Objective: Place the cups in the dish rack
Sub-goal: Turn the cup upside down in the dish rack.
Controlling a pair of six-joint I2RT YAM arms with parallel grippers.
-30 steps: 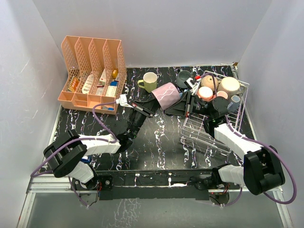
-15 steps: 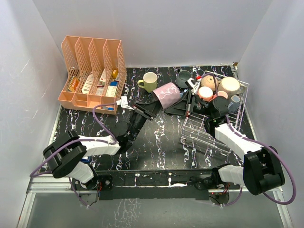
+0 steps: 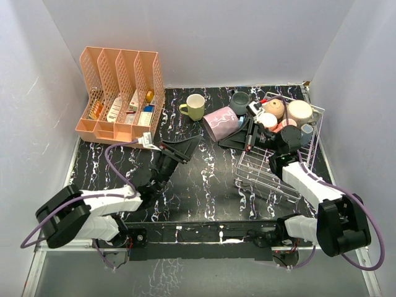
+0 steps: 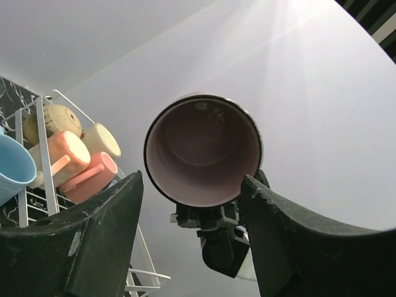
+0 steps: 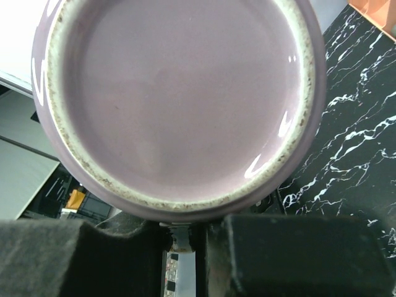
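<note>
A mauve cup (image 3: pixel 221 122) hangs on its side just left of the dish rack (image 3: pixel 260 173). My right gripper (image 3: pixel 248 132) is shut on it from the base side. The right wrist view is filled by the cup's base (image 5: pixel 179 93), with the right gripper (image 5: pixel 185 238) pinched tight beneath it. My left gripper (image 3: pixel 189 144) is open and apart from the cup, and its wrist view looks into the cup's mouth (image 4: pixel 204 148) past its spread fingers (image 4: pixel 93 241). Tan (image 3: pixel 275 108), cream (image 3: pixel 299 112), pink (image 3: pixel 268 120) and light blue (image 3: pixel 304 131) cups lie in the rack.
A yellow-green cup (image 3: pixel 195 106) and a grey cup (image 3: pixel 239 99) stand on the black marble table behind the held cup. A peach slotted organizer (image 3: pixel 120 93) with small items stands at the back left. White walls close in both sides.
My left gripper opened, let go of the mauve cup and drew back toward the near left. The cup stayed in my right gripper and shifted slightly right toward the rack.
</note>
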